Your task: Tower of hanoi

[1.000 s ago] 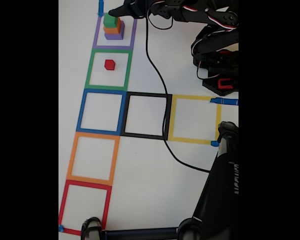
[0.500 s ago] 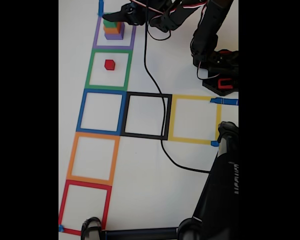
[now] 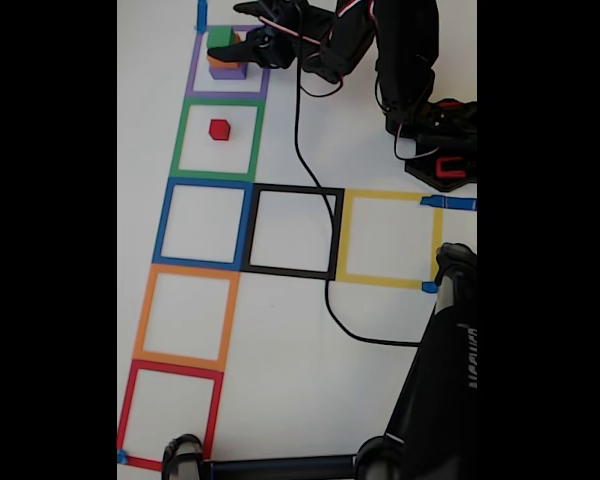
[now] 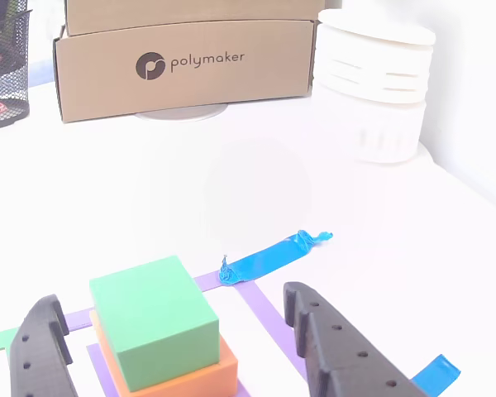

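I see my gripper spread wide, nothing held, one black finger on each side of the green cube with a gap on both sides. In the fixed view the gripper sits right at the stack, reaching in from the right.

Stack first: green cube on the orange cube, orange on the purple cube, all inside the purple tape square at the top of the column. In the other view the orange cube shows under the green one; the purple cube I can't make out there. The red cube sits alone, middle of the green tape square, the next square below the stack.

Around the stack: a strip of blue tape just beyond the purple square's far corner, crumpled at one end. Further behind it a polymaker cardboard box, a white ribbed container to its right, and a black mesh basket at the left edge.

Below the stack in the fixed view: blue, orange and red squares down the column, black and yellow ones off to the right. The arm's black cable trails down from the gripper across the black square's right edge. The arm base stands right of the stack. A dark camera stand blocks the lower right corner.
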Available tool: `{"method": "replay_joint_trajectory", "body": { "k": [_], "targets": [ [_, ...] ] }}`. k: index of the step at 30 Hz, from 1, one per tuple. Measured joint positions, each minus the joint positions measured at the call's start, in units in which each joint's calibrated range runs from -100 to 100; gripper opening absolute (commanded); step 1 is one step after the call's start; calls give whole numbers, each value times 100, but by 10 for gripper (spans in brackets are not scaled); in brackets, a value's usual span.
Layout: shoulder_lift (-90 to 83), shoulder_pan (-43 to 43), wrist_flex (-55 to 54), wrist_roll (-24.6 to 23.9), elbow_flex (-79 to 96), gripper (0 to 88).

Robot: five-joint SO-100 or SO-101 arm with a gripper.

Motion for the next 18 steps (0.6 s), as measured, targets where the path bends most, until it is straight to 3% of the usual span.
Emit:
{"method": "replay_joint_trajectory", "body": {
  "k": [18],
  "targets": [
    [996,-199,-782,0,-398,294]
  ]
}}
